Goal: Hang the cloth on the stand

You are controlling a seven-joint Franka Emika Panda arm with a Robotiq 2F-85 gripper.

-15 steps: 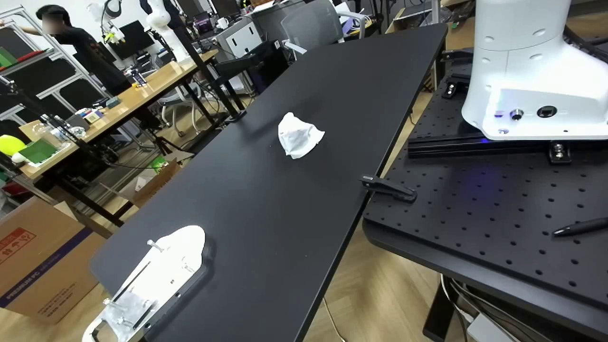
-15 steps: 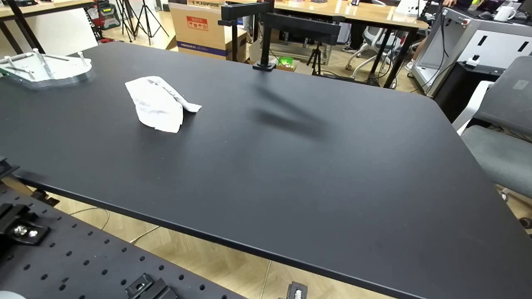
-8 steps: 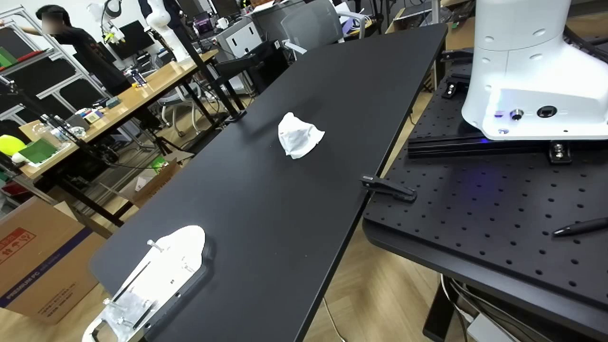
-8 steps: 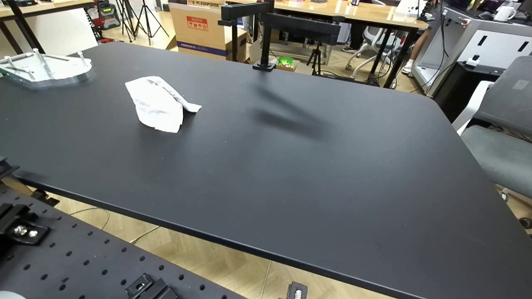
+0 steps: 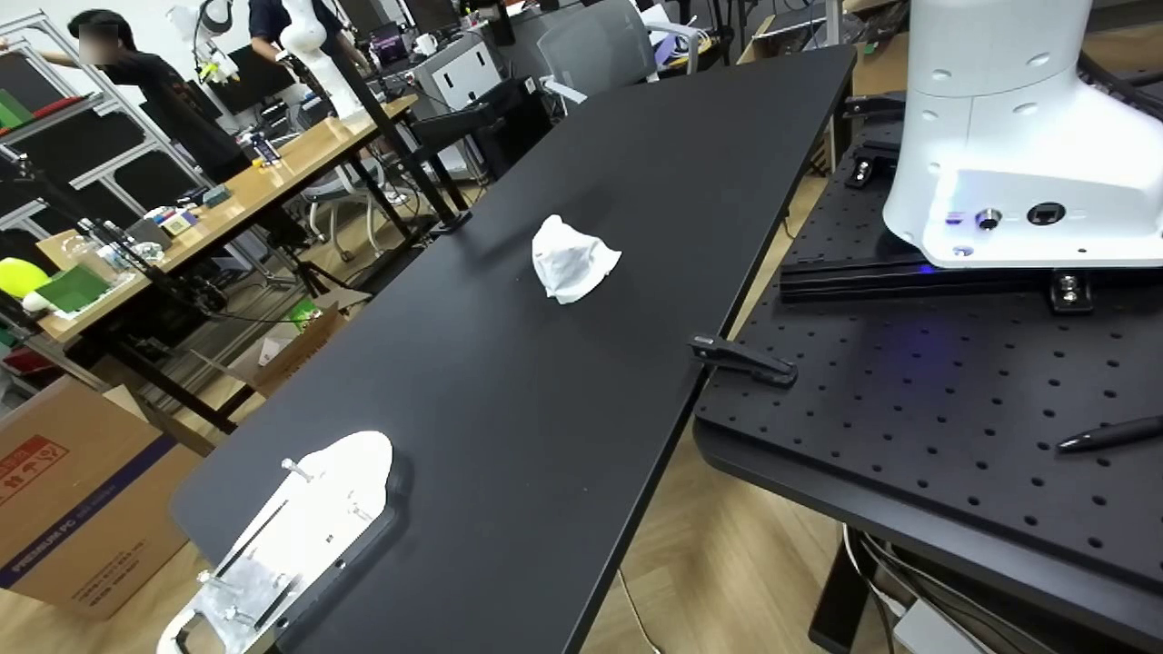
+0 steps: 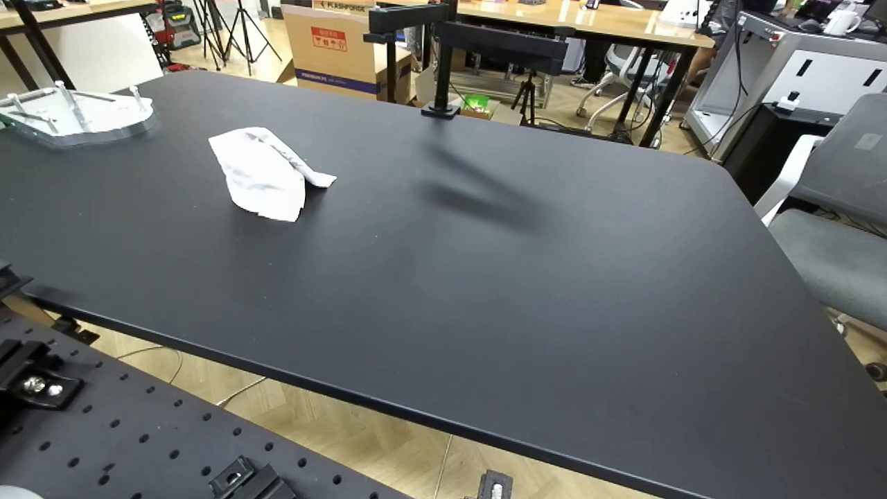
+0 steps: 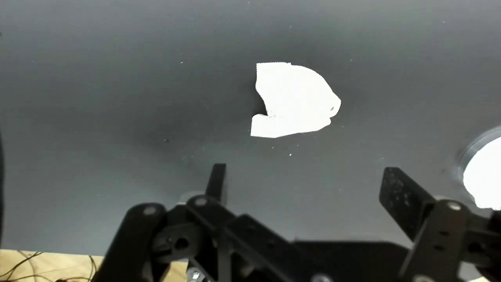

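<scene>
the white cloth (image 7: 297, 96) sits crumpled on the black worktop (image 6: 499, 326), a narrow flap (image 6: 319, 179) jutting from it; the end effector (image 7: 305, 169) is spread wide apart.

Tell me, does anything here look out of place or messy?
A little. In an exterior view, what looks like a pen lies loose on the holed board by the robot's base, perhaps left behind. The cloth sits bunched on the table instead of flat. Nothing looks spilled or broken.
</scene>
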